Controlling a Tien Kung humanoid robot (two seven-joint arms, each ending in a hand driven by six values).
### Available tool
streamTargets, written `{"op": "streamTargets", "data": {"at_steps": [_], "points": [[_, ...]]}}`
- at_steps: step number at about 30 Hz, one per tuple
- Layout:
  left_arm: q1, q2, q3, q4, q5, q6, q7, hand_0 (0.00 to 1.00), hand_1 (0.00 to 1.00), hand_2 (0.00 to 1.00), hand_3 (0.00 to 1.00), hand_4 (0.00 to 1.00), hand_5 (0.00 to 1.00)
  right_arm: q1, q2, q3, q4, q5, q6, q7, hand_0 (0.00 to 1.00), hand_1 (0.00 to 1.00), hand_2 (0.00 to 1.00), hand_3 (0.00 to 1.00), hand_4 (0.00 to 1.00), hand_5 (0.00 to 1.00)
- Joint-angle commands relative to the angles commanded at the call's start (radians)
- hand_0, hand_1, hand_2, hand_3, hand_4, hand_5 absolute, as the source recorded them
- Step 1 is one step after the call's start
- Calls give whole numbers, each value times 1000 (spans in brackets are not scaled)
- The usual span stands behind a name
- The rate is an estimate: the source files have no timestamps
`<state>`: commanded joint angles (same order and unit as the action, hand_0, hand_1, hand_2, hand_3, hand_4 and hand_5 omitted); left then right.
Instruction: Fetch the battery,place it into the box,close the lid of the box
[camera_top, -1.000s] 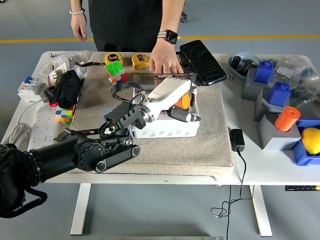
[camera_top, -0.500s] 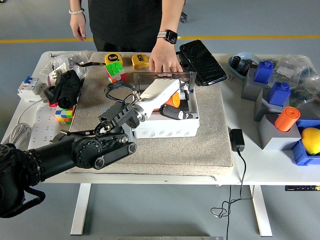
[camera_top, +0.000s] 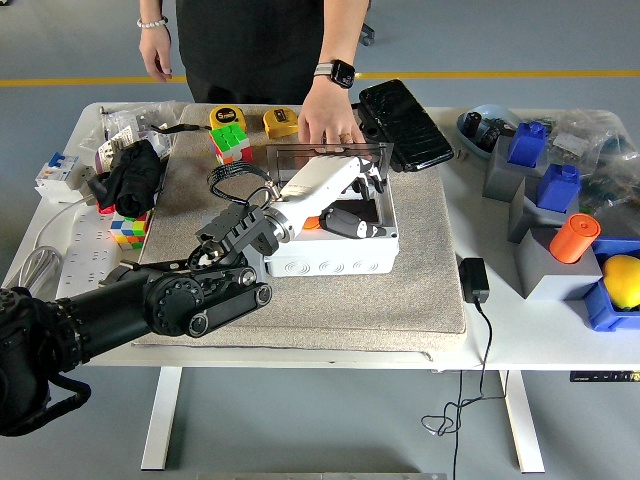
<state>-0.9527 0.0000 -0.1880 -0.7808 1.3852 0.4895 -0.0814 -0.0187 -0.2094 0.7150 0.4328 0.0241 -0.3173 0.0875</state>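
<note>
A white box (camera_top: 330, 263) stands open in the middle of the grey mat (camera_top: 425, 285). Its clear lid (camera_top: 325, 153) is tilted up at the far side, and a person's hand (camera_top: 328, 125) rests on the lid's top edge. My left hand (camera_top: 364, 206), white with black fingers, hovers over the box with its fingers relaxed. An orange battery (camera_top: 313, 222) shows inside the box under my wrist, apart from the fingers. My right arm is out of view.
A black case (camera_top: 405, 125) lies just behind and right of the box. Two yellow tape measures (camera_top: 227, 117) and a colour cube (camera_top: 230, 144) sit behind it on the left. Blue holders (camera_top: 560, 185), an orange cylinder (camera_top: 574, 237) and a charger (camera_top: 474, 280) fill the right side.
My left hand has drawn back to the left over the box. The orange battery has left the fingers and now lies lower in the box, under the wrist.
</note>
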Motion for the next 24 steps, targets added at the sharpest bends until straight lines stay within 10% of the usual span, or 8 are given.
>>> {"op": "streamTargets", "data": {"at_steps": [15, 24], "points": [[73, 0, -155, -203, 62, -21, 4, 381, 512, 450, 519, 998, 358, -2, 4, 10, -2, 0, 2, 0, 590, 600, 588, 543, 977, 567], [190, 113, -278, -374, 86, -44, 5, 379, 504, 471, 500, 998, 382, -5, 4, 24, -1, -6, 1, 5, 590, 600, 589, 544, 978, 565]]}}
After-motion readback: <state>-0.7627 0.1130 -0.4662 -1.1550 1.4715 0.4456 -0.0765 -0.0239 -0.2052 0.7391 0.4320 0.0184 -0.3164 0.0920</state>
